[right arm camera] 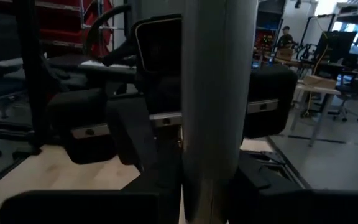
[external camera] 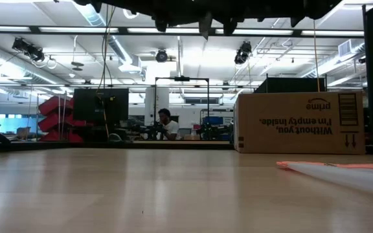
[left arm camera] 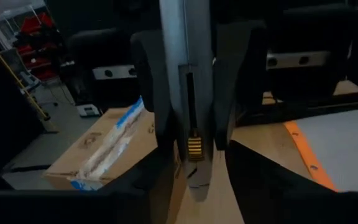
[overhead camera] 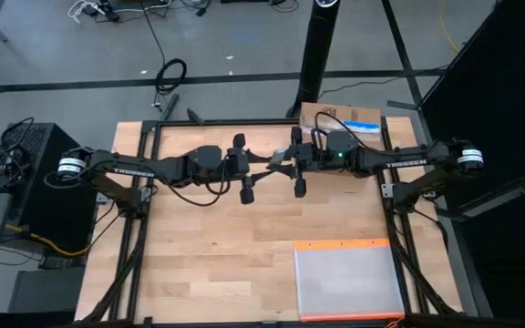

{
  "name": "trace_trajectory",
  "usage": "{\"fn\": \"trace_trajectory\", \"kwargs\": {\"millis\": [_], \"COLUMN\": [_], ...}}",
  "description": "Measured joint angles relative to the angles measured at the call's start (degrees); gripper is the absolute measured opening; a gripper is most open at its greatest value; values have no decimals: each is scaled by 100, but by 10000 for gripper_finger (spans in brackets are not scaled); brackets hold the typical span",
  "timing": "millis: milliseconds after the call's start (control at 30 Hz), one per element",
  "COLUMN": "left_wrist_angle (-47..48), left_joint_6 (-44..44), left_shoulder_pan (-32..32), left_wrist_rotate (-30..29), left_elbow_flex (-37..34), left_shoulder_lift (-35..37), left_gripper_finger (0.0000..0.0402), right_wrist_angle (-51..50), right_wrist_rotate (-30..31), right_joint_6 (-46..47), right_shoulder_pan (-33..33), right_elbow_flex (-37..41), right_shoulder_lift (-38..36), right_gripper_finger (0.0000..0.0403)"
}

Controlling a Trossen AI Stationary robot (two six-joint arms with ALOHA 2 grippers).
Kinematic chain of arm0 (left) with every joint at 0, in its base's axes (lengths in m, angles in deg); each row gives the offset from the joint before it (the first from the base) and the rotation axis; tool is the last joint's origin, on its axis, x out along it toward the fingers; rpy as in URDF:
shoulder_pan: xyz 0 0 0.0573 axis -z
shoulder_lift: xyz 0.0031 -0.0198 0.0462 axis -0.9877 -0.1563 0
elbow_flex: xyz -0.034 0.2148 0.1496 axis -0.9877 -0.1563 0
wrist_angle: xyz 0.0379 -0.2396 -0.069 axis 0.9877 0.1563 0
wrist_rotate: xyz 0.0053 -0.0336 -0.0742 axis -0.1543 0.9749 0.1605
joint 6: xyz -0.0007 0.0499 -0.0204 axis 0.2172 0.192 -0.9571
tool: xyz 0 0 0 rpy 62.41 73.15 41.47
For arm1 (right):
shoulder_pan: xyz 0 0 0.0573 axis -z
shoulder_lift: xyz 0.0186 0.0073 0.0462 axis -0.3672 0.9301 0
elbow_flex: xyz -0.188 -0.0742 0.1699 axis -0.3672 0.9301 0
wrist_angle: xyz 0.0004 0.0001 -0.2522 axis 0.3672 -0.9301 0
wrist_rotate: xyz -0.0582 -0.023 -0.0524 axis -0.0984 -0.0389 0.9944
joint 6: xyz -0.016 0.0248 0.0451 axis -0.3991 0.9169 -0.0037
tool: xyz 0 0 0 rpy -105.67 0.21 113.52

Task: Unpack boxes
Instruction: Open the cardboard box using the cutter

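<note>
Box (overhead camera: 340, 117) sits taped shut at our table's (overhead camera: 199, 264) one o'clock edge, unpacking not begun. Above centre, our right gripper pinches one grey tool, our left gripper (overhead camera: 246, 173) open around it.

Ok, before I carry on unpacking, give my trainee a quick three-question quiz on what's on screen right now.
1. True or false: the cardboard box stands at the far edge of the table, on the right arm's side.
2. The clear pouch with the orange edge lies: A) flat at the near right of the table; B) on top of the box; C) under the left arm.
3. Short answer: what is up between the left gripper and the right gripper above mid-table?
Key: 1 true; 2 A; 3 a grey tool.
</note>
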Motion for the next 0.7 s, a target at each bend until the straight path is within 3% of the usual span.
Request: {"fn": "trace_trajectory", "kwargs": {"millis": [267, 700], "left_wrist_angle": [-69, -503], "left_joint_6": [-98, -212], "left_shoulder_pan": [2, 19], "left_wrist_rotate": [57, 82], "left_elbow_flex": [2, -9], "left_shoulder_lift": [-38, -282], "left_gripper_finger": [123, 79], "right_wrist_angle": [561, 728], "right_wrist_rotate": [-68, 0], "right_joint_6": [-24, -8], "right_shoulder_pan": [-25, -171], "right_elbow_flex": [-2, -6], "right_shoulder_lift": [11, 19], "right_gripper_finger": [53, 60]}}
